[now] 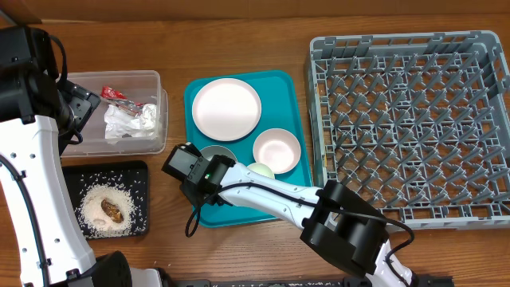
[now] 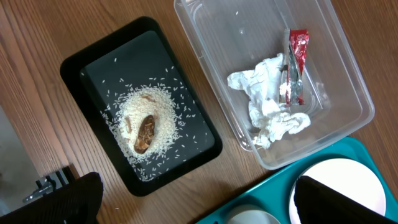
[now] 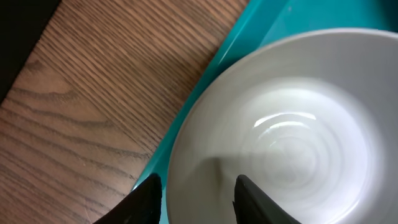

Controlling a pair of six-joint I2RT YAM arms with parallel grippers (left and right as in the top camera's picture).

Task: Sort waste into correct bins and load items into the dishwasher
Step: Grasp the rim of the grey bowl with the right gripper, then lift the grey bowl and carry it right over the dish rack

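The right tool point(image 3: 196, 198) straddles the rim of the grey-white bowl point(image 3: 280, 137) on the teal tray point(image 3: 280, 15), mid-table, half-closed; whether it pinches is unclear. A shallow bite could drop the bowl. The left tool point(image 2: 199, 208) gapes wide, empty.

Teal tray point(image 1: 287, 88): flat, rounded corners, lying directly under the right pincer point(image 3: 198, 196). Its long edge runs just left of that pincer.
Counter point(image 1: 239, 48): brown wood grain, bare beyond that edge. It also shows below the left pincer point(image 2: 199, 205).
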